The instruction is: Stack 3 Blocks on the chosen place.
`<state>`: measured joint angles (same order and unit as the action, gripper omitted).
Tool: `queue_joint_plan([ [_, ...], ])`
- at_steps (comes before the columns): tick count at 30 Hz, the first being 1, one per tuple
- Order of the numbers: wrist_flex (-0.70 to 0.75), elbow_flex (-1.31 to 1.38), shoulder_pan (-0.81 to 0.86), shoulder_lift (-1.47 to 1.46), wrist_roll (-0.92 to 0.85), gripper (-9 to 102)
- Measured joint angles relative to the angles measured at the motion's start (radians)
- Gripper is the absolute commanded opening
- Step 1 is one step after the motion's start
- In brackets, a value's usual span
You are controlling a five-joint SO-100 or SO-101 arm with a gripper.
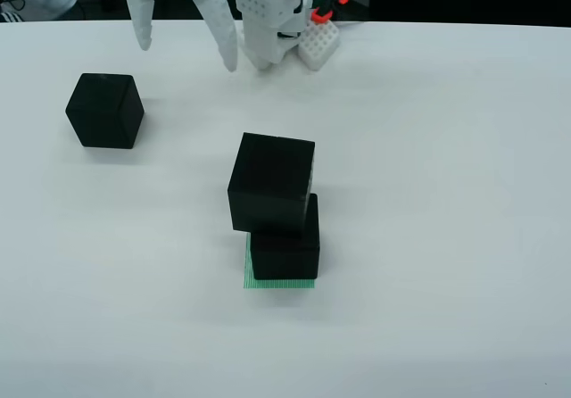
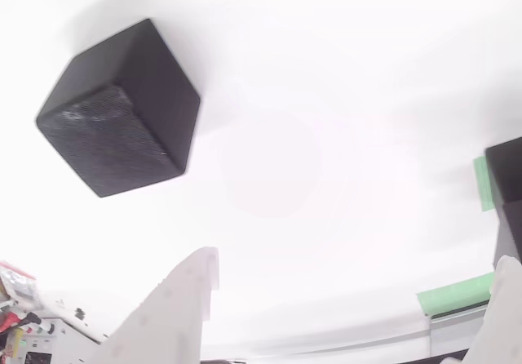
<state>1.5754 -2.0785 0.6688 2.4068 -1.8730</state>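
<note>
In the view from above, one black block (image 1: 285, 248) sits on the green square (image 1: 268, 280). A second block (image 1: 271, 182) rests on top of it, shifted left and back so it overhangs. The third block (image 1: 105, 110) lies alone on the table at the far left. My gripper (image 1: 186, 45) hangs open and empty above the table's far side, between the lone block and the stack. In the view that rides on the gripper, the lone block (image 2: 122, 111) is at upper left. The stack (image 2: 510, 180) and a sliver of the green square (image 2: 483, 183) show at the right edge. The white fingers (image 2: 175, 307) stand wide apart.
The arm's white base (image 1: 268, 23) and a white perforated part with an orange piece (image 1: 319, 43) stand at the white table's (image 1: 428, 237) far edge. A green strip (image 2: 457, 295) shows low right in the gripper view. Bare table lies right of the stack.
</note>
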Motion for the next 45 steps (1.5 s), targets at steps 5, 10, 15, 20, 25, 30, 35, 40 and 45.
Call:
queue_joint_plan([
  [5,-0.029,-0.012,0.172,0.000,-0.083,42],
  [10,-0.061,-0.041,0.299,-0.003,-0.061,41],
  [15,-0.158,-0.048,0.307,-0.087,0.172,38],
  [20,-0.199,-0.048,0.342,-0.178,0.476,38],
  [25,-0.166,-0.087,0.387,-0.222,0.554,38],
  [30,-0.147,-0.103,0.442,-0.258,0.581,38],
  [35,-0.190,-0.104,0.439,-0.319,0.604,38],
  [40,-0.261,-0.101,0.445,-0.410,0.660,38],
  [45,-0.310,-0.061,0.430,-0.486,0.695,38],
])
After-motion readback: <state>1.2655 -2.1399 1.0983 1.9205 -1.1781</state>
